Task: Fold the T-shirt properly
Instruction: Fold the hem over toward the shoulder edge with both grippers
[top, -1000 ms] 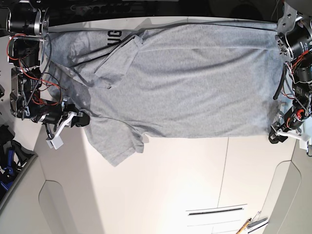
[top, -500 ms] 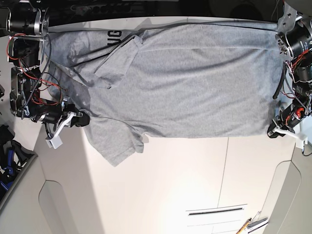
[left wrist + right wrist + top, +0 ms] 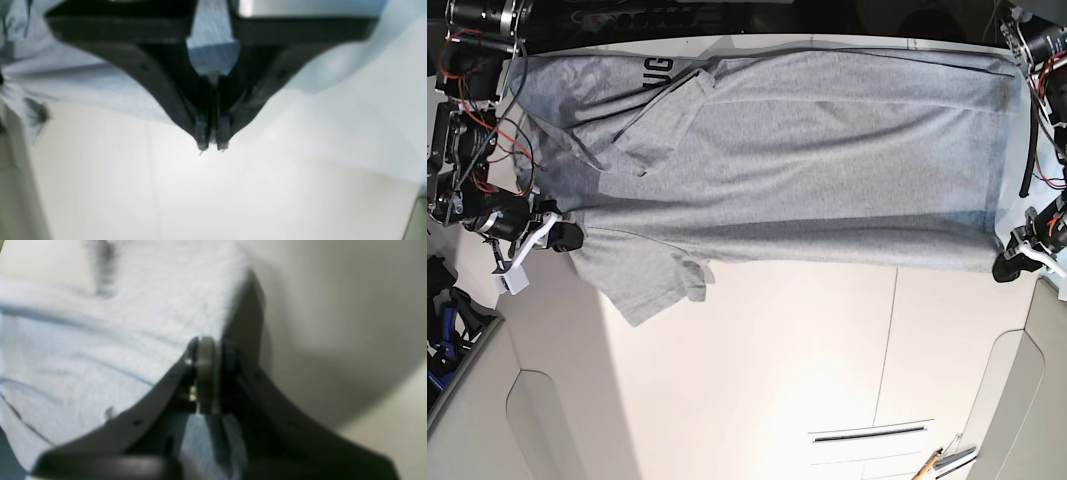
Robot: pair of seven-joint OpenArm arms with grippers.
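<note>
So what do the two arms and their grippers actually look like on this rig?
Both arms are black metal with exposed red and black wiring. The left gripper and right gripper have dark, tapering, wedge-shaped fingers with small pads at the tips, and white plastic pieces near the wrists. No sleeves or legible markings.

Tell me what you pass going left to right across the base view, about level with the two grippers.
Right gripper with its white clip, pinching the shirt's edge → lower short sleeve → large heather-grey cotton T-shirt stretched over the white table → left gripper at the far hem corner.

The T-shirt (image 3: 797,175) lies spread across the table's (image 3: 757,380) far half, between both arms.
</note>
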